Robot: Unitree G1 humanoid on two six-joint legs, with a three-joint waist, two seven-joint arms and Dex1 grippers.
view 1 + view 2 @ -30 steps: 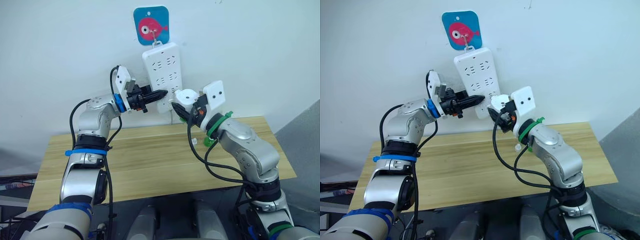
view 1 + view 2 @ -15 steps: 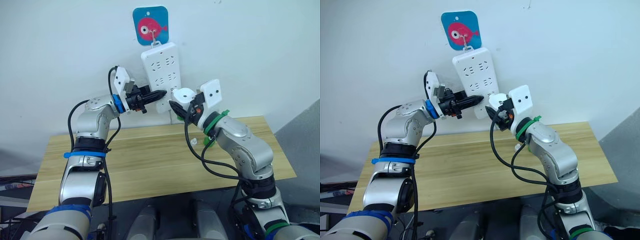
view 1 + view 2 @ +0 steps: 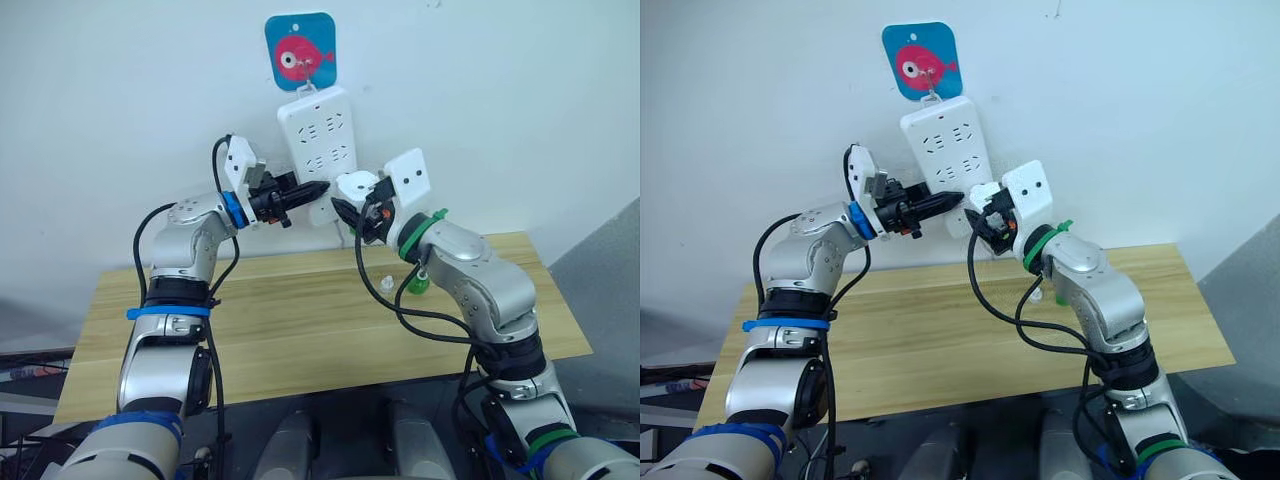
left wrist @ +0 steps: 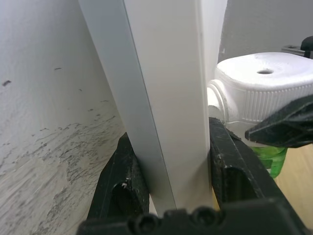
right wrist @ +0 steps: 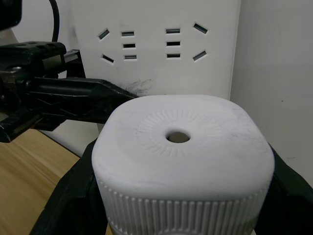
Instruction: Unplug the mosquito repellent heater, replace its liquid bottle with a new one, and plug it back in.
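Note:
The white mosquito repellent heater (image 3: 356,186) hangs in the air just right of the lower end of the white power strip (image 3: 316,140) on the wall. My right gripper (image 3: 351,207) is shut on the heater, whose round vent hole (image 5: 177,136) faces the wrist camera. A green liquid bottle (image 4: 267,158) shows under the heater. My left gripper (image 3: 318,188) is shut on the strip's lower edge, one black finger (image 4: 123,180) on each side. Whether the heater touches the strip I cannot tell.
A second green bottle (image 3: 418,283) and a small white cap (image 3: 387,283) stand on the wooden table (image 3: 300,320) below my right arm. The strip hangs from a blue fish-picture hook (image 3: 301,52). Black cables loop from both forearms.
My right gripper has carried the heater left, closer to the strip's lower end. My left gripper has stayed clamped on the strip.

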